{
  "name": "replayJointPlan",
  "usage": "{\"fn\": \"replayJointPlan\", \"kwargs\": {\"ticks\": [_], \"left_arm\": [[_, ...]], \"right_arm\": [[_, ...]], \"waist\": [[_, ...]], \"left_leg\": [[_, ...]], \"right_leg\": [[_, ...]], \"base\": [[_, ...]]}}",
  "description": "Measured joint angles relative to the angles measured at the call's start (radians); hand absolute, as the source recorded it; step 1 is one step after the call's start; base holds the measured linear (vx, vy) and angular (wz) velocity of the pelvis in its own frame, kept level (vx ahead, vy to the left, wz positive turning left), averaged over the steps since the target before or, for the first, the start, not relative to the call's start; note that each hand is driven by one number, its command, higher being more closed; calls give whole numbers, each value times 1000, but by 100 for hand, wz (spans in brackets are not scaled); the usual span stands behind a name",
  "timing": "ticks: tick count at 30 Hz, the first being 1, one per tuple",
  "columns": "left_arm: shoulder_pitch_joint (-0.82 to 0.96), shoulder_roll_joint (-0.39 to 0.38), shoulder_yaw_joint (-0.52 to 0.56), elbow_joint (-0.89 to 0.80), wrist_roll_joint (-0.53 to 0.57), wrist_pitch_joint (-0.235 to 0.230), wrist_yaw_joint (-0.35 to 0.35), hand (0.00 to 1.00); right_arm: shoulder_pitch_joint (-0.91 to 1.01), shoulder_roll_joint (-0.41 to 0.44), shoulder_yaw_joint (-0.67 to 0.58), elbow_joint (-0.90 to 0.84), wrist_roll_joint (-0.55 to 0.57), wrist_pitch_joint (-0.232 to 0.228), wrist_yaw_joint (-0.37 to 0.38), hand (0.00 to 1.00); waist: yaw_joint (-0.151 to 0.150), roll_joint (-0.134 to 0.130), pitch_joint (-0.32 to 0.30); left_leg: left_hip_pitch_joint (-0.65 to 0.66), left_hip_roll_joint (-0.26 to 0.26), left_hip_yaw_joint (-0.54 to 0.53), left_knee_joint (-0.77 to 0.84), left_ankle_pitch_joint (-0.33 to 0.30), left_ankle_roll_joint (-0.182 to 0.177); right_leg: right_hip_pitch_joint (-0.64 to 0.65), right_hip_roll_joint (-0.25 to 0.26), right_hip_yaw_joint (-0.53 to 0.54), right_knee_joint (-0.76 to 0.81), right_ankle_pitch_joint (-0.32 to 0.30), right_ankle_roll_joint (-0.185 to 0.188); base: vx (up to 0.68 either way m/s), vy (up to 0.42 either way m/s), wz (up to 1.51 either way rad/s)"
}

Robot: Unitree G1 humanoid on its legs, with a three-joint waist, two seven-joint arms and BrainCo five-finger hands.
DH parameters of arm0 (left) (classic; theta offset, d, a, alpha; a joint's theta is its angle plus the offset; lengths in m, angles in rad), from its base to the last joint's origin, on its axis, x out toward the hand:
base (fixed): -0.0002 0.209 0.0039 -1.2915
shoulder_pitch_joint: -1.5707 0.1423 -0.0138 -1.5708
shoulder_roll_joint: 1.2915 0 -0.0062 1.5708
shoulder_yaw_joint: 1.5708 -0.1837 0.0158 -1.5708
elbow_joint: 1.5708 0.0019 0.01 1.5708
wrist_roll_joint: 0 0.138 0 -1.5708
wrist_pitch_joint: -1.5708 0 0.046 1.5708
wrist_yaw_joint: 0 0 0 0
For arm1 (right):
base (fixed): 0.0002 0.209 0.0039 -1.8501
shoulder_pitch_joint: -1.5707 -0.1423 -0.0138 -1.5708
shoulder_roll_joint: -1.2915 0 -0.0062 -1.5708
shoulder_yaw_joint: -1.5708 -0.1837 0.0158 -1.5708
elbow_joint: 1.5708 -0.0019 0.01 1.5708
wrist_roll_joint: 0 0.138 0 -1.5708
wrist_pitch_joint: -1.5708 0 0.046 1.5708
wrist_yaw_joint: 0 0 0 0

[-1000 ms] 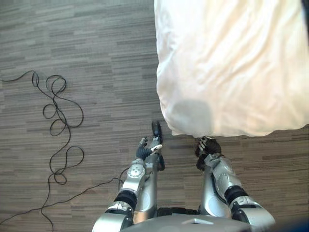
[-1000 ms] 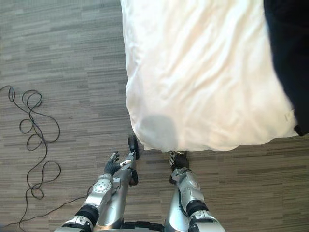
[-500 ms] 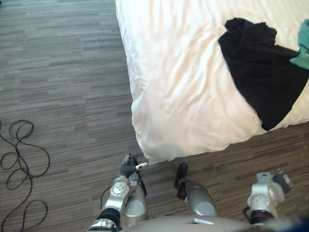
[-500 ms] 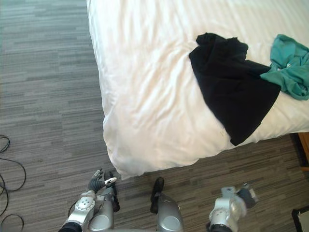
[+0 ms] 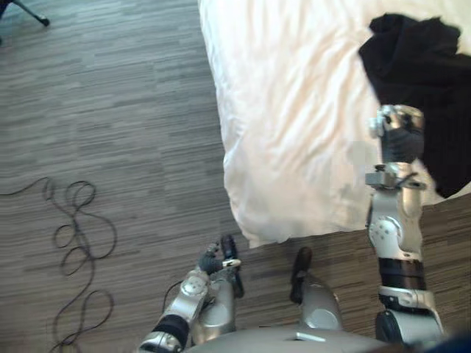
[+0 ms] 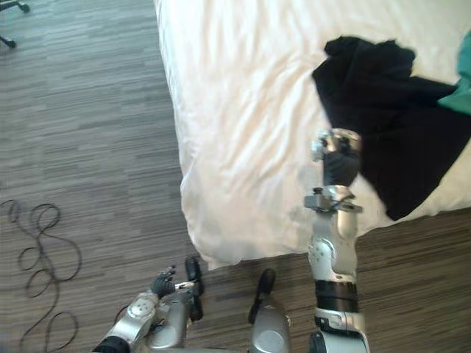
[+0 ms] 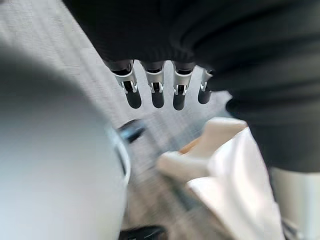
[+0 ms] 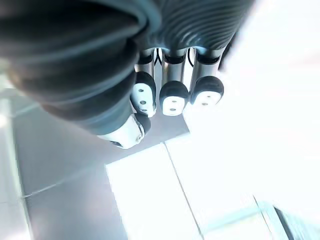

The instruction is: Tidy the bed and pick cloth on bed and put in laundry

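The right hand [image 6: 340, 158] hangs raised over the white bed [image 6: 243, 110], fingers curled on nothing, black cloth [image 6: 383, 95] lying just beside it, while the left hand [image 5: 212, 259] hangs relaxed near the floor.

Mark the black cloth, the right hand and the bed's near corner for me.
black cloth [image 6: 383, 95]: right eye view, middle of the crumpled fabric.
right hand [image 6: 339, 159]: right eye view, dark cover on its back.
bed corner [image 6: 219, 244]: right eye view, white sheet at the corner nearest the robot.
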Motion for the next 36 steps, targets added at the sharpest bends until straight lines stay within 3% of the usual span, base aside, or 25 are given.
{"fn": "replayJointPlan", "kwargs": {"ticks": [4,6,9,13,19,22,25,26,30,36], "left_arm": [[-95,-5,-1,0,-60,49,-13,0],[-129,-8,0,2,-90,55,-14,0],[-181,-23,15,6,-121,57,-14,0],[-222,-63,62,0,-137,46,-4,0],[-279,-71,205,-39,-166,21,-3,0],[-306,-55,245,-50,-166,10,-9,0],[-325,-42,287,-64,-166,2,-20,0],[-329,-37,286,-64,-166,-1,-24,0],[-363,-18,286,-60,-166,-18,-37,0],[-345,-27,283,-31,-162,-20,-68,0]], "right_arm": [[-68,57,36,152,38,14,2,100],[-75,80,34,199,39,4,-7,100],[-101,93,35,189,53,-58,-4,100],[-111,93,20,175,47,-124,-4,100],[-85,86,-239,117,59,-185,-5,100],[-30,42,-396,201,104,-172,-47,100],[54,21,-524,318,166,-137,-71,100],[71,20,-533,319,165,-131,-70,0],[137,-10,-558,338,101,-105,-70,0],[187,2,-509,443,-109,-88,-44,0]], "waist": [[-16,21,65],[-22,25,68],[-42,32,97],[-46,31,111],[-60,6,145],[-60,-13,158],[-77,-13,164],[-79,-13,164],[-93,-13,164],[-74,-15,161]], "left_leg": [[-33,-18,7,5,11,15],[-81,-22,24,13,15,21],[-127,-23,55,19,19,26],[-159,-19,94,20,17,23],[-212,13,146,61,1,29],[-229,28,172,92,-19,27],[-227,48,199,117,-43,18],[-224,54,202,126,-50,16],[-190,86,222,162,-71,6],[-136,101,197,182,-93,3]], "right_leg": [[-65,-23,27,49,0,0],[-128,-30,49,67,0,0],[-199,-35,81,89,6,4],[-263,-29,124,99,14,1],[-318,2,170,70,43,-7],[-340,12,190,66,49,-11],[-347,27,219,63,57,-12],[-345,28,221,63,58,-12],[-305,47,222,64,59,-11],[-225,52,200,65,49,-18]], "base": [[-51,53,-3],[-56,38,-15],[-27,17,-18],[4,-3,-28],[48,-27,-24],[84,-29,-25],[95,-25,-31],[89,-18,-35],[53,-20,-14],[-11,-2,6]]}}
